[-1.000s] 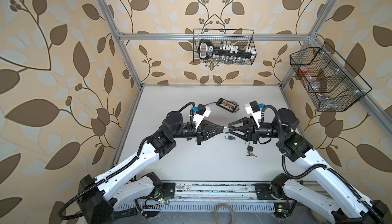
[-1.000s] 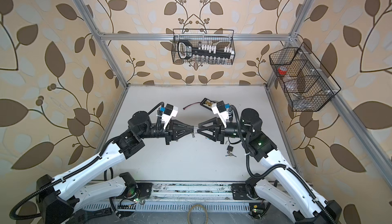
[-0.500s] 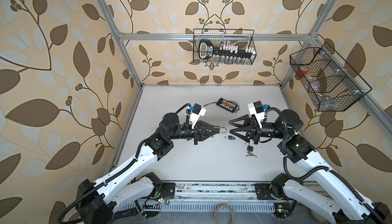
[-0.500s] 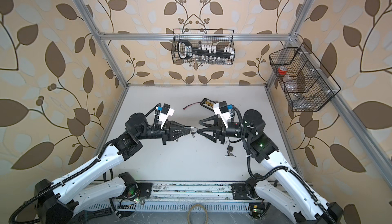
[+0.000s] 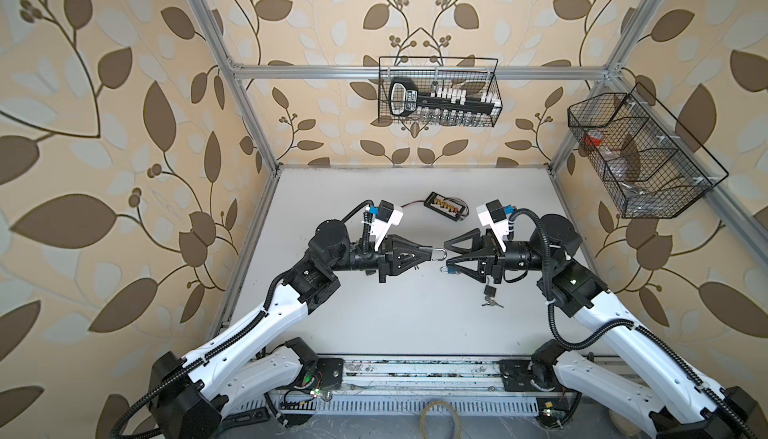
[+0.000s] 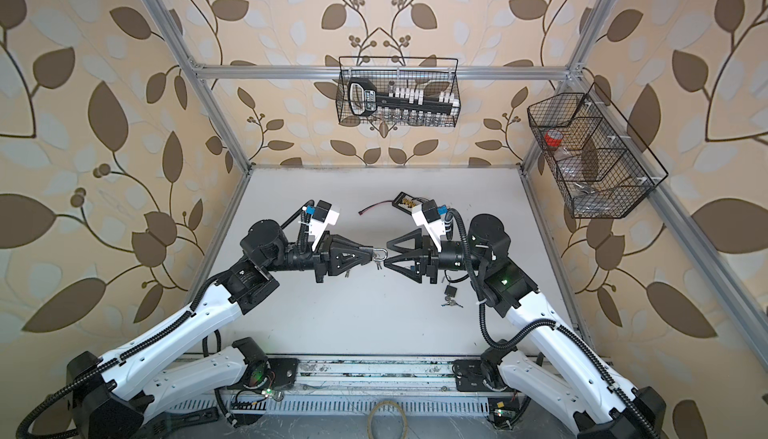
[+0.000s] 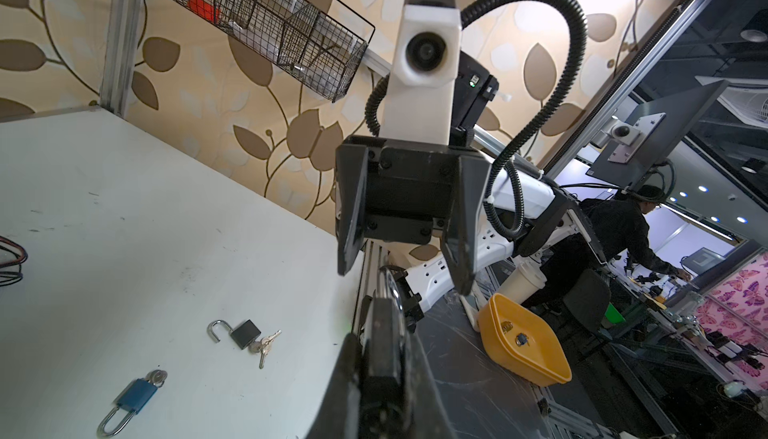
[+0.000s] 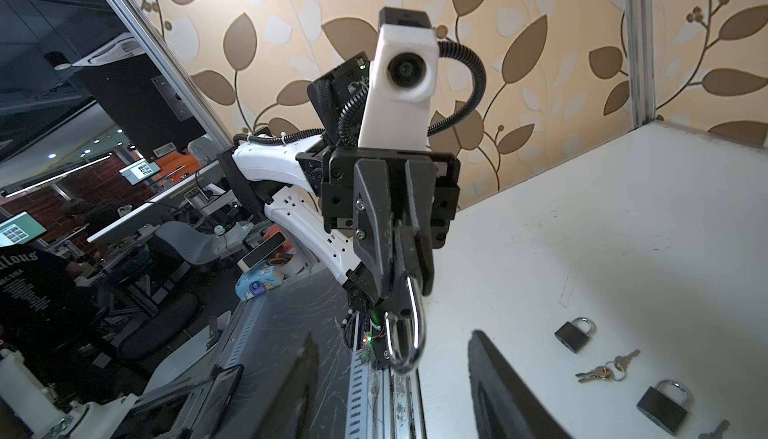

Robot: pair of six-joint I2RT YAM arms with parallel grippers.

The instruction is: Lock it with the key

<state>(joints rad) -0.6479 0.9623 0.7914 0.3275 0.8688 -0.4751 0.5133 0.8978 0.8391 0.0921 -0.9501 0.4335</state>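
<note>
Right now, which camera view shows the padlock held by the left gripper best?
Right wrist view: the padlock juts large and clear from the left gripper. Both top views show only its tiny shackle; the left wrist view sees it edge-on.

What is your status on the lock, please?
Left gripper shut on padlock, pointing it at right gripper. Right gripper open, empty. Padlock's shackle between them; blue padlock and black padlock with keys lie on table.

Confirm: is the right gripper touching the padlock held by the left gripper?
Apart. In the right wrist view the padlock, clamped by the left gripper, sits between the open right gripper fingers with clear gaps on both sides.
</note>
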